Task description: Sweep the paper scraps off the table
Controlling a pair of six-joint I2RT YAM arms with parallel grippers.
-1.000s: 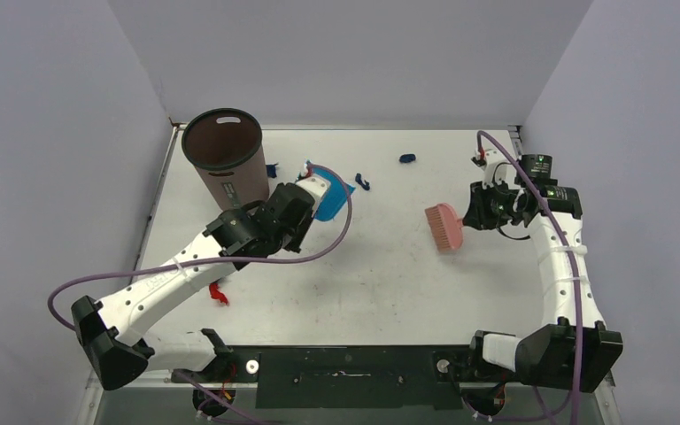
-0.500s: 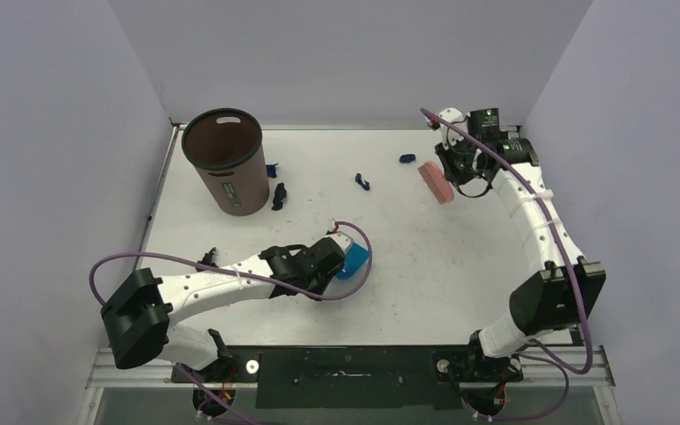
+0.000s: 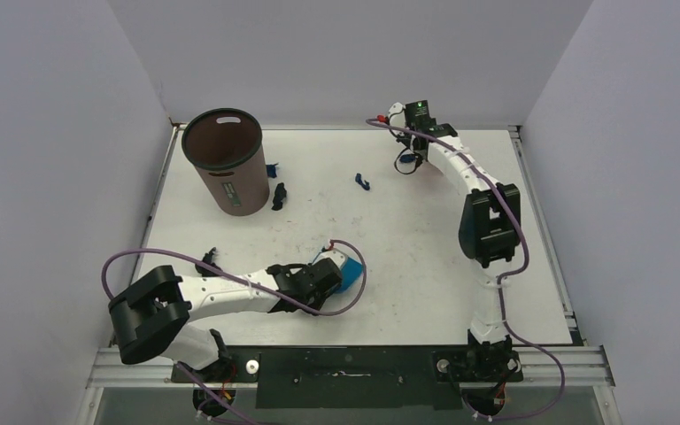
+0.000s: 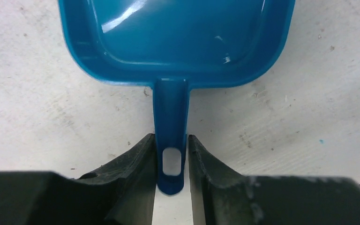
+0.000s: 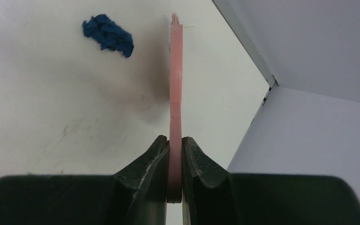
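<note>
Dark navy paper scraps lie on the white table (image 3: 425, 257): one at mid-back (image 3: 362, 182), one dark bit (image 3: 277, 197) beside the bin, one behind the bin (image 3: 272, 168). Another scrap (image 5: 108, 35) lies just left of the pink brush (image 5: 176, 84), which I see edge-on in the right wrist view. My right gripper (image 5: 175, 140) is shut on the brush handle, reaching to the far back (image 3: 410, 156). My left gripper (image 4: 171, 140) is slightly open around the handle of the bright blue dustpan (image 4: 176, 37), which lies flat near the front (image 3: 349, 273).
A tall brown bin (image 3: 235, 186) stands at the back left. Grey walls close in the back and sides; the right wall meets the table close to the brush (image 5: 272, 84). A metal rail (image 3: 345, 361) runs along the front edge.
My left arm has drawn the dustpan from beside the bin back to the table's front. My right arm has swung the brush from the right side to the far back, beside a scrap.
</note>
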